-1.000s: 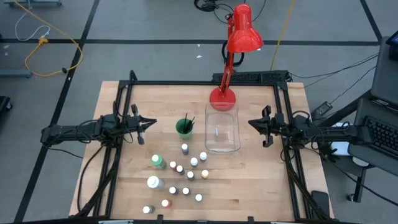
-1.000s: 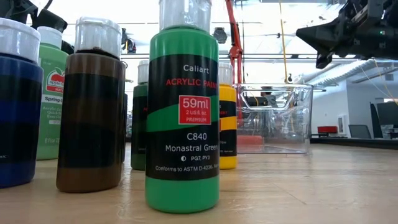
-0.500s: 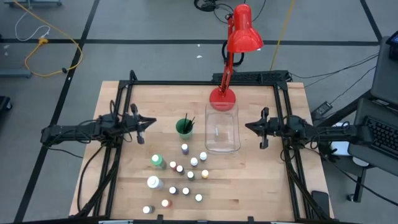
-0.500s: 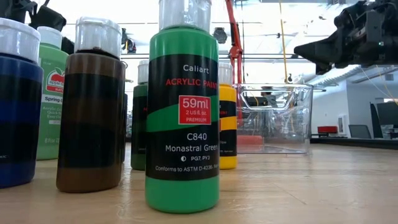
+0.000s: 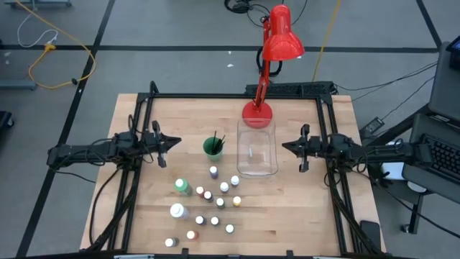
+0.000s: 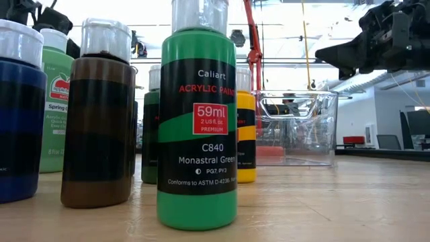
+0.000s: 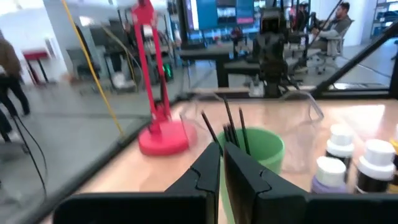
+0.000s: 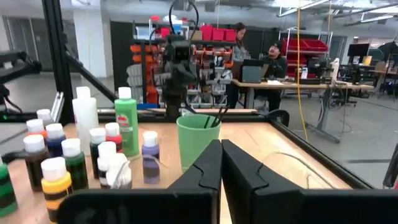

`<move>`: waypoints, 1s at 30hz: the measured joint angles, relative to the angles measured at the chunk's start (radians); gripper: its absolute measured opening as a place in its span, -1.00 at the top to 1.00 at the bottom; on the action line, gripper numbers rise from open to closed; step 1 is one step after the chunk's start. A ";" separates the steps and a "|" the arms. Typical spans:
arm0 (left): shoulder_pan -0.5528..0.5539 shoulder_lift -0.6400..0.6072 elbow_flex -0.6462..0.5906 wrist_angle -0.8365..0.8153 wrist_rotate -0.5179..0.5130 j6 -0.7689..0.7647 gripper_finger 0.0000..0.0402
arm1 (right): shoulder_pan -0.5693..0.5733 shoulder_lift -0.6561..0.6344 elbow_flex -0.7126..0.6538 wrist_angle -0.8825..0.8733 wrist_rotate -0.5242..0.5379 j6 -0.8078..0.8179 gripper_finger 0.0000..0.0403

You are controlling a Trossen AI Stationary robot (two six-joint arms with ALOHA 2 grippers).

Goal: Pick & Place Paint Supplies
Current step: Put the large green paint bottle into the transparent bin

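Observation:
Several small white-capped paint bottles (image 5: 210,201) stand in a cluster on the table's near half, with a larger green one (image 5: 182,186) and a larger white one (image 5: 177,211). The low view shows a green bottle (image 6: 198,134) and a brown bottle (image 6: 101,114) up close. Thin dark brushes (image 5: 218,141) stand in the green cup (image 5: 213,148). My left gripper (image 5: 175,142) hovers left of the cup, shut and empty. My right gripper (image 5: 284,146) hovers right of the clear bin (image 5: 256,152), shut and empty.
A red desk lamp (image 5: 277,43) stands with its base (image 5: 257,111) just beyond the bin's far end. A black frame (image 5: 237,96) runs round the table's edges. Bare wood lies to the right of the bottles and the bin (image 5: 302,201).
My right gripper has moved a little toward the table's left edge, closer to the clear bin, staying shut. The bottles, the cup and the bin stand as before.

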 joint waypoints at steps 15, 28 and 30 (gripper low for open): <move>-0.003 0.047 0.071 -0.157 0.215 -0.223 0.87 | 0.000 0.010 0.000 0.091 0.083 -0.023 0.98; -0.265 0.338 0.384 -0.274 0.121 -0.166 0.87 | 0.000 0.012 0.000 0.030 0.032 0.007 0.98; -0.309 0.379 0.440 -0.333 0.096 -0.158 0.87 | 0.000 0.012 0.000 0.030 0.025 0.007 0.98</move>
